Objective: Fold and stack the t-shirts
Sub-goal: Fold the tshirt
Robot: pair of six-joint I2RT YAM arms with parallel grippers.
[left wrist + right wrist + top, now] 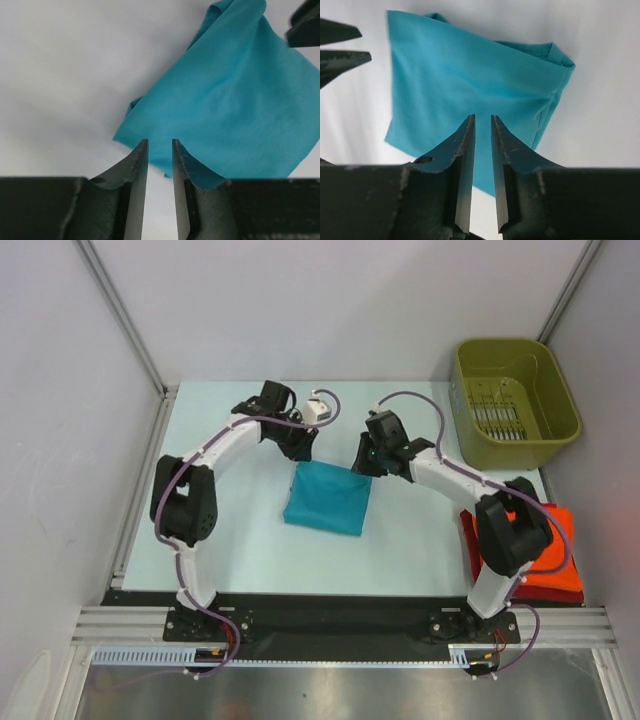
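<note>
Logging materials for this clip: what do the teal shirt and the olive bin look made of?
Teal shirt: soft matte cloth, possibly cotton; it creases and folds limply. Olive bin: seemingly rigid moulded plastic, slight sheen, rounded rim, slotted floor.

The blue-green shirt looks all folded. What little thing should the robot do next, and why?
I'd probably lower the right gripper to the edge of the teal shirt and pinch it. The shirt lies folded square, the left gripper and right one hold nothing, and the orange-red shirt sits to the right, a likely stack.
</note>
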